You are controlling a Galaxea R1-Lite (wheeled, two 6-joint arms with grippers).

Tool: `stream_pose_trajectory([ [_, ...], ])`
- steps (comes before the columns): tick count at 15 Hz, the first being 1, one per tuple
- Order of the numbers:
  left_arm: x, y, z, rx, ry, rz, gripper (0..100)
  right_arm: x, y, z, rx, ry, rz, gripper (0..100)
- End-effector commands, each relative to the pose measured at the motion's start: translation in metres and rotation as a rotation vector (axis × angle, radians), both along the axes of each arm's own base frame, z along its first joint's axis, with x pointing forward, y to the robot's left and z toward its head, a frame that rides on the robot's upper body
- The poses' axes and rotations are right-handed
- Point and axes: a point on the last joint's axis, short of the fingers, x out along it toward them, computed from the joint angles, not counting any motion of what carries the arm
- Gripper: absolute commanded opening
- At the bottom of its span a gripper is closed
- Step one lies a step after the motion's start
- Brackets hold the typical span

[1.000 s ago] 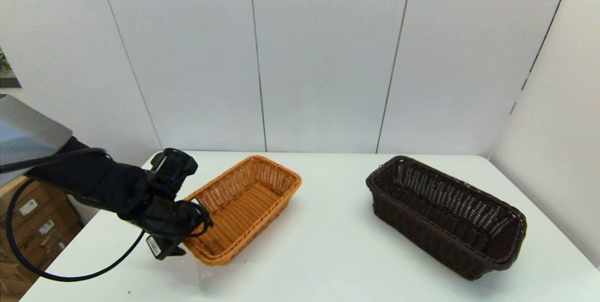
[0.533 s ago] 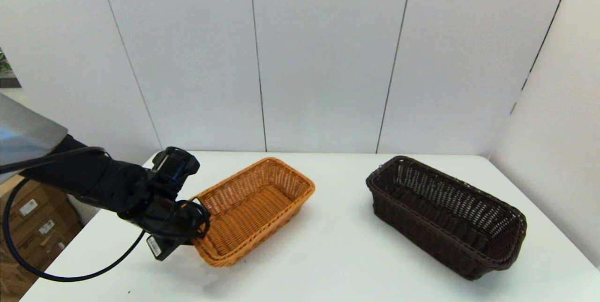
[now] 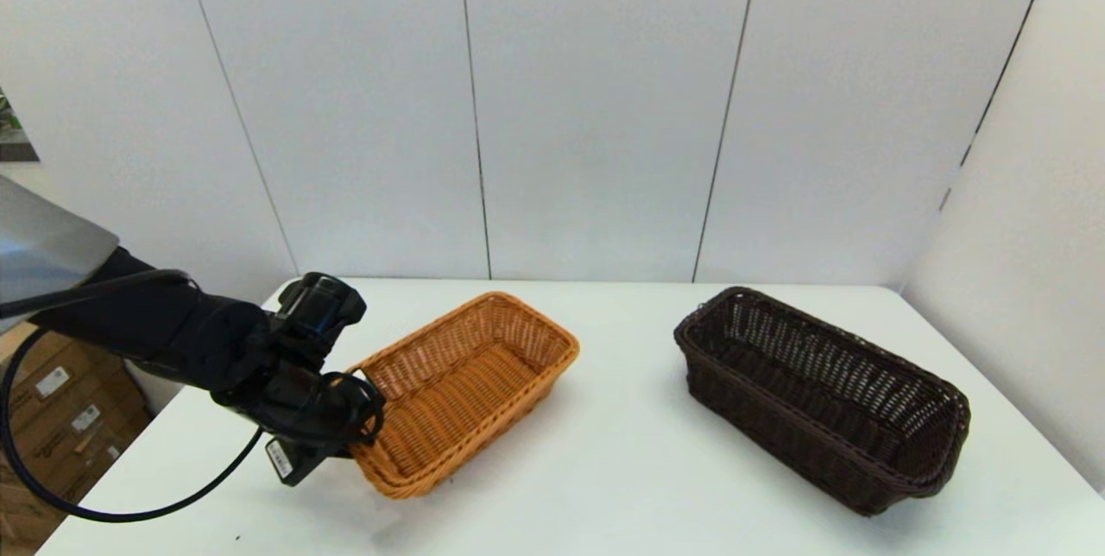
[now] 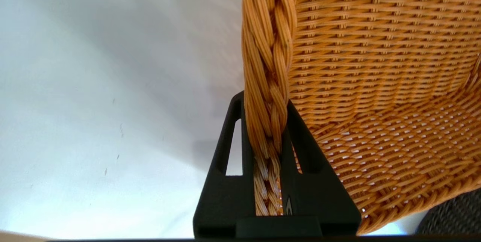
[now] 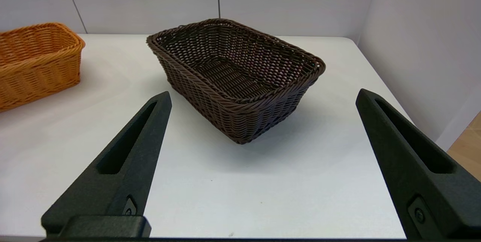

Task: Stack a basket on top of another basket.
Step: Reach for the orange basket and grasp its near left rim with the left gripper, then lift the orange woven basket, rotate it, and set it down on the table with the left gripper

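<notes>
White table [image 3: 604, 470], grey panel wall behind. Left gripper [image 4: 266, 121] clamped on braided rim of orange-tan basket [image 3: 466, 392] (table's left side). Dark brown basket [image 3: 820, 396] sits right, well apart. Right gripper [image 5: 263, 133] spread wide, facing it.

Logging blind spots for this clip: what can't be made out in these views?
- Head view: the left gripper tips and the left corner of the orange-tan basket are hidden by the wrist body.
- Left wrist view: the basket's far end is cut off by the edge, and the dark basket shows only as a sliver.
- Head view: the right arm is out of frame.
- Right wrist view: the right gripper tips show; the orange-tan basket is cut off.
</notes>
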Motion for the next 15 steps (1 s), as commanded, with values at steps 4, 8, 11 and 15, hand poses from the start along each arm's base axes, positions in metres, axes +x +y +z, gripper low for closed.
stream_pose_trajectory([
  [4, -0.017, 0.002, 0.024, -0.041, -0.001, -0.151, 0, 0.0, 0.0, 0.0, 0.0, 0.0, 0.0, 100],
  [8, -0.027, 0.003, 0.037, -0.156, -0.02, -0.202, 0, 0.0, 0.0, 0.0, 0.0, -0.002, 0.0, 100],
  [11, -0.03, 0.002, 0.043, -0.213, -0.035, -0.239, 0, 0.0, 0.0, 0.0, 0.0, -0.002, 0.0, 100],
  [15, -0.035, 0.002, 0.039, -0.259, -0.037, -0.321, 0, 0.0, 0.0, 0.0, 0.0, -0.003, 0.0, 100],
])
